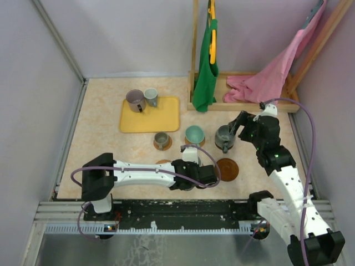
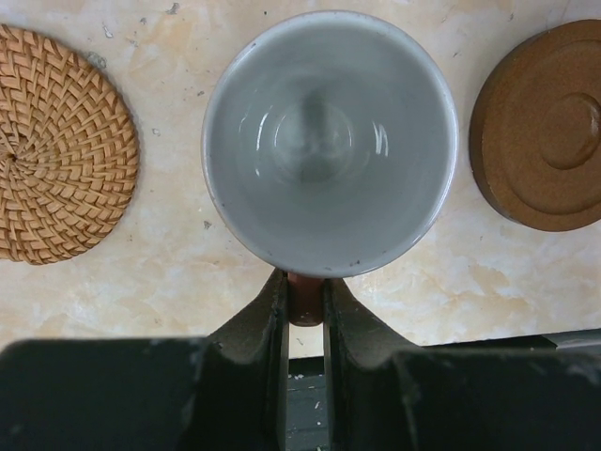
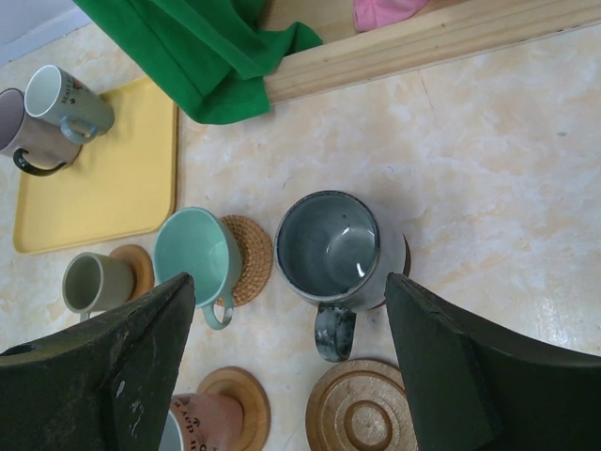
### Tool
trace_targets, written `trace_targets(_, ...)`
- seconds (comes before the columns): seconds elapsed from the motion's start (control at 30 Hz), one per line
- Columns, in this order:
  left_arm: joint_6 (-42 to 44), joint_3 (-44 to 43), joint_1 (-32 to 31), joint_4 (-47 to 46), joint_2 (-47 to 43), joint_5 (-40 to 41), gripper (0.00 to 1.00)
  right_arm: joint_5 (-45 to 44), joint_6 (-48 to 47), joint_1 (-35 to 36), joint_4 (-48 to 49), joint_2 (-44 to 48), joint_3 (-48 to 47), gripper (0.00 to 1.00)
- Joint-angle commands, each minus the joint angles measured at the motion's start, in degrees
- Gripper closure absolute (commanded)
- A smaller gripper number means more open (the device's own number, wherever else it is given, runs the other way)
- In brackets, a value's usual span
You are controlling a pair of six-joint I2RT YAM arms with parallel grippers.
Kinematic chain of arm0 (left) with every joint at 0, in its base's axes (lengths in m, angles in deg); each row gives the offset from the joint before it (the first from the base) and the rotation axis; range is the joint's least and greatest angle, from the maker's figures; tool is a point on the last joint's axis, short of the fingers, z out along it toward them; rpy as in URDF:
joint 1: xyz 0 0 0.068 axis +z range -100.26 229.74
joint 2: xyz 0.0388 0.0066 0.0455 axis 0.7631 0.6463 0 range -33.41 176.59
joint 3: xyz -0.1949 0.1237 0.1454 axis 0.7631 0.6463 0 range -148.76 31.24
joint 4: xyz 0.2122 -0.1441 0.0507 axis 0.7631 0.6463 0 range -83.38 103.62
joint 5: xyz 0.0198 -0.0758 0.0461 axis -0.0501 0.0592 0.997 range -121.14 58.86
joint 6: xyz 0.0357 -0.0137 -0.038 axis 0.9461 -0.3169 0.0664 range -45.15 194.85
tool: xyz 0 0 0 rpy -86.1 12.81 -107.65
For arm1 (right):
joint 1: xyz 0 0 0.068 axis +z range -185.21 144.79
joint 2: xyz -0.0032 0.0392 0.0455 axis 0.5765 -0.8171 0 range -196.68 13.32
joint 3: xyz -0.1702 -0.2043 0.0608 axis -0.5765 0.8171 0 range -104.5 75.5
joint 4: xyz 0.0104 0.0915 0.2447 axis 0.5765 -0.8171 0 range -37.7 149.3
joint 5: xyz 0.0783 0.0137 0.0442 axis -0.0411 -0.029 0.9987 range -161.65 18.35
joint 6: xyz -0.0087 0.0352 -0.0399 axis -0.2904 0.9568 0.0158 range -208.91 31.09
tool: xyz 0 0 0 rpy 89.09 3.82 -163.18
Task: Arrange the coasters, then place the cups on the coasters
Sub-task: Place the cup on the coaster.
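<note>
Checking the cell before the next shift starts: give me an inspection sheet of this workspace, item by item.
Surface: marbled table, no spills seen.
Job's things: grey cup, teal cup and dark grey mug on coasters; purplish mug and grey-blue mug on yellow tray; brown coaster and woven coaster bare.
Clutter: green cloth, pink cloth on wooden rack.
Grippers: left gripper shut on handle of reddish-brown cup; right gripper open above dark grey mug.
Cables: purple cables loop along both arms.
Surroundings: grey walls, metal rail at near edge.

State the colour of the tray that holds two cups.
Yellow. The tray shows best in the top external view.
</note>
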Motion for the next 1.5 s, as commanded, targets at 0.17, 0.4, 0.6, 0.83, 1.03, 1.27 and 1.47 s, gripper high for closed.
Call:
trace_targets(0.17, -0.62, -0.55, -0.31, -0.73, 0.75, -0.38, 0.95, 0.52, 0.50, -0.76, 2.61, 0.95, 0.30, 0.18)
trace_targets(0.4, -0.81, -1.13, -0.33, 0.47, 0.56, -0.07, 0.88, 0.89, 0.93, -0.73, 2.82, 1.14, 0.75, 0.18)
trace_targets(0.6, -0.92, -1.68, -0.33, 1.32, 0.64, 0.50, 0.82, 1.08, 1.12, -0.72, 3.06, 1.14, 0.83, 0.18)
trace_targets(0.83, -0.48, -2.01, -0.33, 1.31, 0.60, 0.91, 0.73, 1.15, 1.18, -0.70, 3.09, 1.18, 1.01, 0.18)
trace_targets(1.03, -0.02, -2.11, -0.33, 1.22, 0.46, 1.15, 0.70, 1.18, 1.34, -0.72, 3.47, 0.97, 1.01, 0.18)
trace_targets(1.27, 0.13, -2.43, -0.33, 1.44, 0.21, 1.29, 0.68, 1.36, 1.27, -0.72, 3.65, 0.67, 1.04, 0.18)
trace_targets(1.47, -0.29, -2.08, -0.31, 1.73, -0.49, 0.52, 0.63, 1.36, 1.27, -0.76, 3.77, 0.69, 1.10, 0.18)
